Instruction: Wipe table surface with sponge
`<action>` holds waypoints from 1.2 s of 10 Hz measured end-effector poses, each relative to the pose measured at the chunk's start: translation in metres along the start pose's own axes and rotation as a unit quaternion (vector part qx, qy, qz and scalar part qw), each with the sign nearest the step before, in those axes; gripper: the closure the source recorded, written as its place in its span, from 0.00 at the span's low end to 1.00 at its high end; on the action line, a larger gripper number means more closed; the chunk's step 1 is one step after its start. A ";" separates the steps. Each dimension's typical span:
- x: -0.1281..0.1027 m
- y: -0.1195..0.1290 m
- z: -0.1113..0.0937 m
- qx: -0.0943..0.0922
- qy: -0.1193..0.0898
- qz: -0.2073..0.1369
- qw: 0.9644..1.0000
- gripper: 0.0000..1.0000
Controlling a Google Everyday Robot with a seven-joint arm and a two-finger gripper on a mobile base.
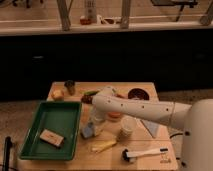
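Between green tray and cup, closed jaws rest on the sponge.

Noted table surface: light wood, approx. square, plank seams visible, level. Found sponge: small blue-grey pad, lying flat at left-centre of tabletop. Recorded gripper closed, directly over sponge; contact not confirmed.

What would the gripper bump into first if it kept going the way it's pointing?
The gripper points down, just right of the green tray. The sponge sits at its tip, apparently gripped, so that comes first, with the wooden table right beneath. Depth is hard to judge here.
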 end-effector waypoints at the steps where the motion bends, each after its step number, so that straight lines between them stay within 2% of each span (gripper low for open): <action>1: 0.003 0.006 0.001 -0.004 0.000 0.003 1.000 1.00; 4: 0.040 0.019 -0.005 -0.004 0.019 0.047 0.999 1.00; 6: 0.062 0.005 -0.010 0.009 0.034 0.071 0.997 1.00; 8: 0.063 -0.011 -0.010 0.018 0.037 0.072 0.997 1.00; 9: 0.053 -0.026 -0.008 0.022 0.036 0.064 0.997 1.00; 12: 0.025 -0.040 -0.001 0.021 0.028 0.028 0.999 1.00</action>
